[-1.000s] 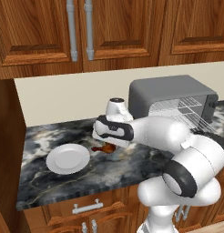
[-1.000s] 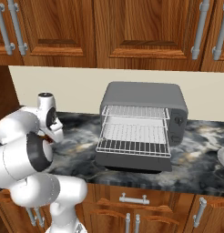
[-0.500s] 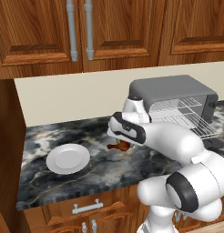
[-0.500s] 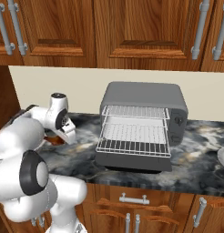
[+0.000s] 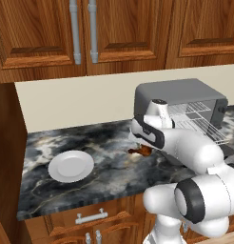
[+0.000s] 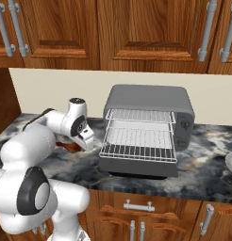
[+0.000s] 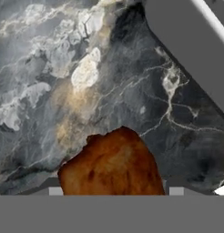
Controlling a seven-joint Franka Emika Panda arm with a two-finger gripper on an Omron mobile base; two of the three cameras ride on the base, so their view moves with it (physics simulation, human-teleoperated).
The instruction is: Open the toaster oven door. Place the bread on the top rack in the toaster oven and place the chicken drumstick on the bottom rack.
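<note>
One broad stretch of bare tabletop [image 5: 104, 157] lies at 9 o'clock of the toaster oven [image 6: 148, 101]. Its door [image 6: 139, 168] hangs open. End effector [image 5: 140, 148] grasps the chicken drumstick [image 7: 111, 166], just above the marble.

The toaster oven [image 6: 148, 101] sits on the dark marbled counter [image 6: 203, 176], toward the back wall and right of the middle. The toaster oven door [image 6: 139, 167] is dropped flat toward the counter's front edge. Two silver wire shelves show inside: the top rack [image 6: 139, 116] and, lower and drawn out over the door, the bottom rack [image 6: 139, 152]. Left of the oven, the white arm reaches low over the counter, and a reddish-brown piece, the chicken drumstick [image 6: 70, 145], shows under its hand, near the oven's left side. Wooden cabinets [image 6: 136, 33] hang above.
</note>
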